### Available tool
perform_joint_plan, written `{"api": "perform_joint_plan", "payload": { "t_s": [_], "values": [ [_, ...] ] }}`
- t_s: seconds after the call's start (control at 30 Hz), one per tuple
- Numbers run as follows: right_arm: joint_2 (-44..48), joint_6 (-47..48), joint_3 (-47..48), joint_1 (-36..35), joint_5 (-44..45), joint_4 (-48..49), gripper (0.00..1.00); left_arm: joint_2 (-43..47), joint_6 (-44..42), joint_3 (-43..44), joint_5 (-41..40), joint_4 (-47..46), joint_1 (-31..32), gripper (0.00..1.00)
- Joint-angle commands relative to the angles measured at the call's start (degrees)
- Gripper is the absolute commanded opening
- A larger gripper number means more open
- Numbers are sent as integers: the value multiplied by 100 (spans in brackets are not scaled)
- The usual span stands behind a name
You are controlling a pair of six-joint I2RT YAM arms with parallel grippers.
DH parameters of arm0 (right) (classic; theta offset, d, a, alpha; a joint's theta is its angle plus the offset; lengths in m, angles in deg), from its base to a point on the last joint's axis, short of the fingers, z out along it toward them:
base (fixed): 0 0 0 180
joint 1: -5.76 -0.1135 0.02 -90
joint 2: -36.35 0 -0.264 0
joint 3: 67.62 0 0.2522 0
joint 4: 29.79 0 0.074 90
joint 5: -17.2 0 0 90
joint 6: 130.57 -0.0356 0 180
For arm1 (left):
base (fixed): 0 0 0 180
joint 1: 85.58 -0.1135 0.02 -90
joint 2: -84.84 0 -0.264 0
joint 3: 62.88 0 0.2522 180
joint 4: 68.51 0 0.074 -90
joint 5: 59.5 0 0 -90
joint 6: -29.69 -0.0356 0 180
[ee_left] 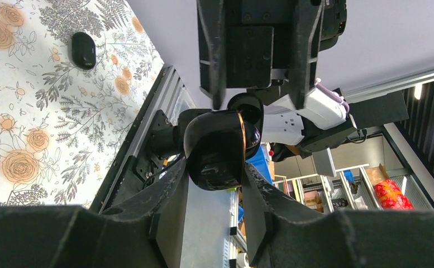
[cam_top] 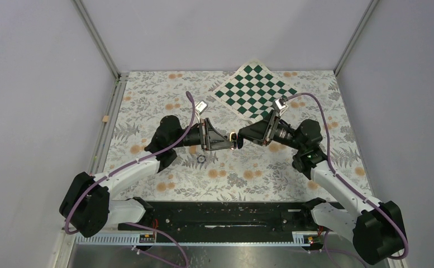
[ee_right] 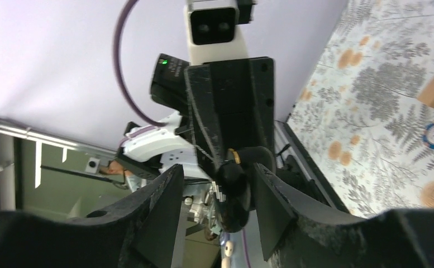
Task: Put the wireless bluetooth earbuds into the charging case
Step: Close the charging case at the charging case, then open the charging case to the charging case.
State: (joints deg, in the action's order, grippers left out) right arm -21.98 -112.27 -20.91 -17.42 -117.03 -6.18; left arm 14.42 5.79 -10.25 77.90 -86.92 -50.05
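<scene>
The charging case [ee_left: 214, 149] is up in the air over the middle of the flowered table cover [ee_left: 24, 123]. It is pinched by its sides in my left gripper [ee_left: 214, 173], which is narrowed onto it. I hold it off the table and turned toward my other arm so that arm can work on its free end. A gold line runs along its seam; whether the lid is up I cannot tell.

My right gripper [ee_right: 217, 176] faces it head-on, with its 2 fingers apart on either side of the case's end. A gap shows on at least 1 side, and I see nothing carried in it. My guess is that it is there to deal with the lid.

The black oval thing, too big to be an earbud, lies well apart on the cover. The earbuds I cannot find
</scene>
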Motion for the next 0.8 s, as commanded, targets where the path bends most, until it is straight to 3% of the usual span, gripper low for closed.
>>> {"api": "perform_joint_plan", "payload": {
  "t_s": [0.0, 0.43, 0.53, 0.77],
  "values": [
    [1, -721, -45, 31, -298, 1402, 56, 76, 72, 137, 80, -529, -11, 0],
    [140, -373, -176, 35, -487, 849, 60, 108, 86, 264, -56, -440, -20, 0],
    [427, 379, 143, 24, -449, -230, 62, 173, -65, 305, -137, -193, -20, 0],
    [970, 2826, 1370, -270, 449, -4072, 73, 237, -408, 443, -326, 419, -20, 0]
  ]
}}
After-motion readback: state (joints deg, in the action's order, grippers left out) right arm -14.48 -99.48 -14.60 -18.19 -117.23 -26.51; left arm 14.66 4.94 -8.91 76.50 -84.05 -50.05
